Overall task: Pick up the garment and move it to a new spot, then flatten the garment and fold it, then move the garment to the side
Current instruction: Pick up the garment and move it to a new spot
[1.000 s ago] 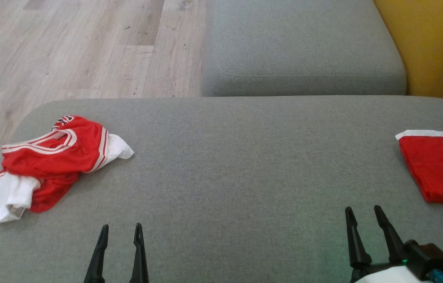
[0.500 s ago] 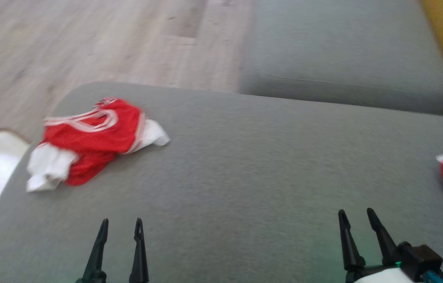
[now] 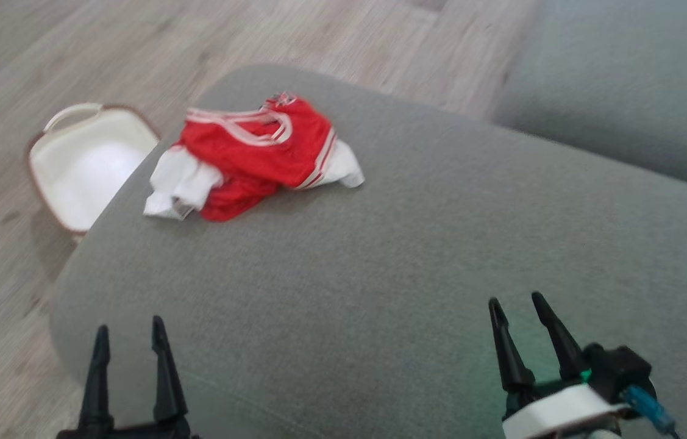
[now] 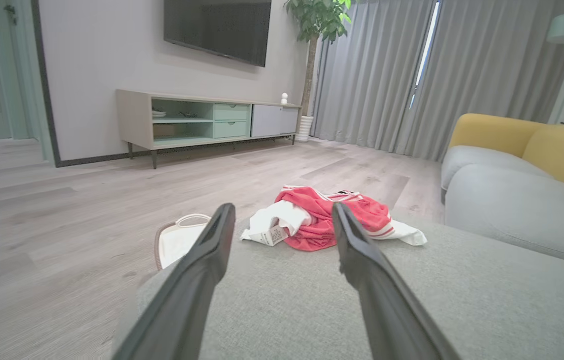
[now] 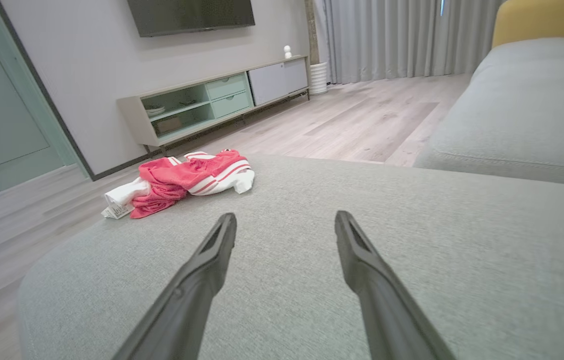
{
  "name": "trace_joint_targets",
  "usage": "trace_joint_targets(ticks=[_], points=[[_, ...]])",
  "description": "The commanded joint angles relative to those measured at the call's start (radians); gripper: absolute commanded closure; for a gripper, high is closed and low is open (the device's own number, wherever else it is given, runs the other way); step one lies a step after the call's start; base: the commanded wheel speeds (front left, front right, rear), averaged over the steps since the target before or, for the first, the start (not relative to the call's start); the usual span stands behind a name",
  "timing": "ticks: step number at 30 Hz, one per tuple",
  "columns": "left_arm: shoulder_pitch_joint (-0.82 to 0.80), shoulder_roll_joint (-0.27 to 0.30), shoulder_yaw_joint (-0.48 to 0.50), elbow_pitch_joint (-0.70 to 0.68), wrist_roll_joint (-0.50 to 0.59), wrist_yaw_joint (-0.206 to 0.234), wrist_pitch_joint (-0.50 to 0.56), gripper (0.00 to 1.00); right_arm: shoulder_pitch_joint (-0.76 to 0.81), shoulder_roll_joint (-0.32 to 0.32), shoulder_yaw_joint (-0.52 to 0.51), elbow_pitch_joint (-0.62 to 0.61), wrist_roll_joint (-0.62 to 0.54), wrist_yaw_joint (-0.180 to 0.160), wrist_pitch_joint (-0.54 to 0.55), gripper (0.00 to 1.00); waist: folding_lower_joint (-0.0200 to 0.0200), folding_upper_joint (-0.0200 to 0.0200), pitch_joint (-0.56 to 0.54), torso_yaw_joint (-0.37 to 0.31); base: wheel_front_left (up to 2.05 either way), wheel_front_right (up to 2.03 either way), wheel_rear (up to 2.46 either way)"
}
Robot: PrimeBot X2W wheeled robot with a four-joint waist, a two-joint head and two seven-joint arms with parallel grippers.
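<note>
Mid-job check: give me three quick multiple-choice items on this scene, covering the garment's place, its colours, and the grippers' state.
1. Where does the garment lie?
A. on the floor
B. on the cushion, near its far left corner
C. in a basket

2. What colours is the garment?
A. red and white
B. blue and white
C. all black

3. How are the left gripper and right gripper?
A. both shut
B. both open, holding nothing
C. left holds the garment

Answers:
1. B, it rests on grey fabric by the rounded corner.
2. A, red cloth with white stripes and white parts.
3. B, each pair of fingers stands apart with nothing between.
</note>
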Motion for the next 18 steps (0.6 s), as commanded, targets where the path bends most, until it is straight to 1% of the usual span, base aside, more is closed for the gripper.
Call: trace_joint_targets(ticks=[1, 3, 6, 7, 8, 12, 14, 18], points=[[-0.032, -0.005, 0.037, -0.044, 0.005, 0.011, -0.006, 0.0, -0.042, -0.018, 0.029, -0.02, -0.006, 0.007, -0.014, 0.0, -0.0002, 0.0, 0.03, 0.026, 0.0, 0.0, 0.0], [-0.036, -0.005, 0.045, -0.046, 0.002, 0.009, -0.006, 0.0, -0.045, -0.028, 0.032, -0.017, -0.004, 0.007, -0.014, 0.0, -0.0002, 0.0, 0.039, 0.031, 0.0, 0.0, 0.0], [-0.083, -0.001, 0.063, -0.041, 0.02, -0.022, -0.006, 0.0, -0.046, -0.048, 0.023, -0.024, -0.013, 0.007, -0.014, 0.0, -0.0002, 0.0, 0.077, 0.035, 0.0, 0.0, 0.0], [-0.083, -0.001, 0.063, -0.041, 0.02, -0.022, -0.006, 0.0, -0.046, -0.048, 0.023, -0.024, -0.013, 0.007, -0.014, 0.0, -0.0002, 0.0, 0.077, 0.035, 0.0, 0.0, 0.0], [-0.114, 0.003, 0.069, -0.036, 0.022, -0.035, -0.006, 0.0, -0.047, -0.058, 0.017, -0.03, -0.018, 0.007, -0.014, 0.0, -0.0002, 0.0, 0.098, 0.036, 0.0, 0.0, 0.0], [-0.303, 0.037, 0.073, 0.01, 0.042, -0.095, -0.006, 0.0, -0.054, -0.117, -0.009, -0.065, -0.045, 0.007, -0.014, 0.0, -0.0002, 0.0, 0.192, 0.041, 0.0, 0.0, 0.0], [-0.424, 0.056, 0.065, 0.07, 0.045, -0.126, -0.006, 0.0, -0.056, -0.149, -0.026, -0.088, -0.058, 0.007, -0.014, 0.0, -0.0002, 0.0, 0.242, 0.042, 0.0, 0.0, 0.0], [-0.686, 0.086, 0.049, 0.223, 0.042, -0.172, 0.023, 0.0, -0.075, -0.22, -0.038, -0.135, -0.081, 0.007, -0.011, 0.0, -0.0002, 0.0, 0.347, 0.015, 0.0, 0.0, 0.0]])
